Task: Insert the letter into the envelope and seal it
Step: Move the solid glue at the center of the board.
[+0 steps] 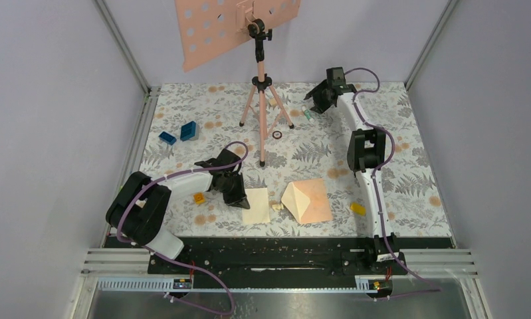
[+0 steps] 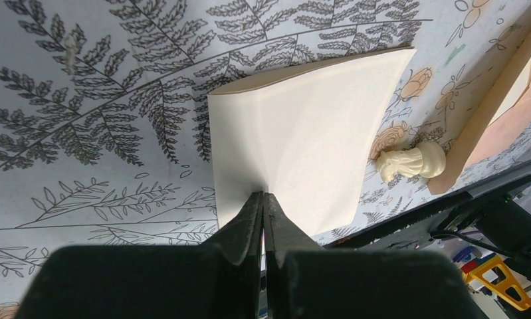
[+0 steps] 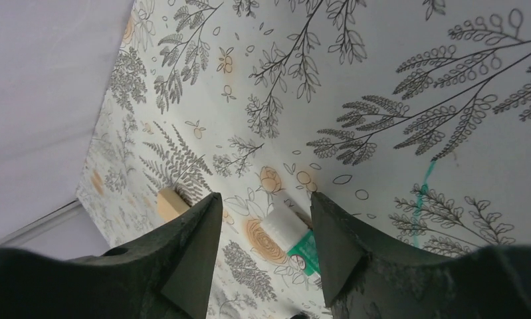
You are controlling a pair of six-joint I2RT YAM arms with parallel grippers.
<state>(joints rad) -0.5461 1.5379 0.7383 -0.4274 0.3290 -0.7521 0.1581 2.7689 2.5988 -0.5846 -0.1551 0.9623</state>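
The letter (image 1: 256, 205) lies cream back up on the floral table, left of the peach-pink envelope (image 1: 308, 201), whose flap stands open. My left gripper (image 1: 239, 198) is at the letter's left edge. In the left wrist view the gripper (image 2: 263, 195) is shut on the edge of the letter (image 2: 302, 153), which bows slightly, and the envelope (image 2: 508, 113) shows at the right edge. My right gripper (image 1: 309, 106) is toward the back of the table, just right of the tripod. In the right wrist view it (image 3: 264, 199) is open above a green-and-white glue stick (image 3: 292, 236).
A tripod (image 1: 261, 100) carrying a perforated pink plate (image 1: 236, 26) stands at the back centre. Two blue blocks (image 1: 188, 130) lie at the left. A small cream object (image 1: 276, 207) lies between letter and envelope. Small orange (image 1: 199, 197) and yellow (image 1: 358, 209) pieces lie nearby. A wooden block (image 3: 171, 203) lies near the glue stick.
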